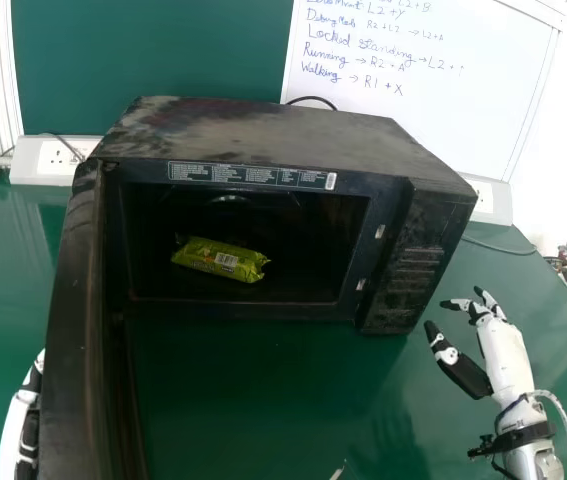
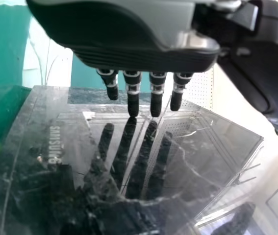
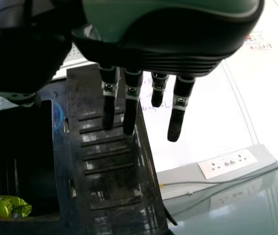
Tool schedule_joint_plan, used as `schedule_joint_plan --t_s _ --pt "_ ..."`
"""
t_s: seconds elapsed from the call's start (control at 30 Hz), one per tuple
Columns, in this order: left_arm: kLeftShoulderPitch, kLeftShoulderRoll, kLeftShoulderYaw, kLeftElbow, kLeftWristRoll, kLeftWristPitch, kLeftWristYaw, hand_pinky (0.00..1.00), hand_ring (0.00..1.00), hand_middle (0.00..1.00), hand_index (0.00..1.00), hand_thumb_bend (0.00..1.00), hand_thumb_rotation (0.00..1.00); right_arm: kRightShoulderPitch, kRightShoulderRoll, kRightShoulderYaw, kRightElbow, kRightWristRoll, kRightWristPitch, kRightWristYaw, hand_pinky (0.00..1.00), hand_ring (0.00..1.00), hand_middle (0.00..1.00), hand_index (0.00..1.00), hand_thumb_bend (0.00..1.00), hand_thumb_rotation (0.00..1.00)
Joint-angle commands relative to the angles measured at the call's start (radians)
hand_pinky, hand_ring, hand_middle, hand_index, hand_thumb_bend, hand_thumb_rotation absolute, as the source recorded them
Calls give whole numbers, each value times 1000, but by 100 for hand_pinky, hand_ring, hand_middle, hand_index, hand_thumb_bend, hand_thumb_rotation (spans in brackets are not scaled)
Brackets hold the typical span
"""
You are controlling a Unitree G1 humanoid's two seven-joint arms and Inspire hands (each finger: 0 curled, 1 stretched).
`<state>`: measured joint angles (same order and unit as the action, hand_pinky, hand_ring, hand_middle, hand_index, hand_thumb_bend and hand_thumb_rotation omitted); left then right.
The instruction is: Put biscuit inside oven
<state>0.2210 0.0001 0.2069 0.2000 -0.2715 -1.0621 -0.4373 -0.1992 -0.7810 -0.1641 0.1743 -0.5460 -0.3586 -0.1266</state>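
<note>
At your far left, your left hand (image 1: 23, 420) is beside the outer face of the open oven door (image 1: 75, 330), its fingers (image 2: 133, 93) extended; you can't tell from here whether they touch it. Next, your green biscuit packet (image 1: 221, 259) lies inside the microwave oven (image 1: 273, 130), on the cavity floor, left of the middle. Further right you have the control panel (image 1: 410, 265), with the whiteboard (image 1: 433, 90) behind the oven. At your far right, your right hand (image 1: 506, 350) is apart from the oven, fingers open and slightly bent, holding nothing.
</note>
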Motion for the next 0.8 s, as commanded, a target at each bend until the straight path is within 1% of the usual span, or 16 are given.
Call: schedule_joint_plan --t_s 0.0,0.1,0.2,0.33,0.43,0.53,0.63,0.77 --pt "3 5 -14 -1 26 -9 22 87 94 97 99 100 52 14 -14 -9 6 -1 -15 -15 67 76 77 76 74 55" --pt "-4 4 -15 1 59 -21 50 86 94 97 99 99 52 17 -14 -8 5 3 -14 -14 66 75 76 76 74 56" --pt "-10 6 -4 7 117 -44 86 85 94 98 99 97 55 19 -12 -9 0 4 -9 -12 67 76 77 76 74 55" --pt "-35 16 14 53 199 -115 134 88 97 99 100 93 58 20 -12 -10 2 2 -13 -19 66 75 76 76 75 55" --pt "-53 24 24 82 250 -157 173 88 97 99 100 92 58 20 -12 -9 -2 1 -6 -14 66 75 77 76 75 57" --pt "-70 17 59 109 333 -207 223 88 97 99 100 91 60 20 -9 -8 -5 1 -2 -14 66 76 77 76 76 57" --pt "-73 13 79 112 403 -221 267 88 96 100 99 91 62 21 -7 -6 -5 1 -4 -16 67 76 77 76 76 58" --pt "-67 9 96 92 486 -213 322 89 97 100 98 91 64 22 -7 -5 -7 -1 -3 -19 67 76 77 76 76 60"
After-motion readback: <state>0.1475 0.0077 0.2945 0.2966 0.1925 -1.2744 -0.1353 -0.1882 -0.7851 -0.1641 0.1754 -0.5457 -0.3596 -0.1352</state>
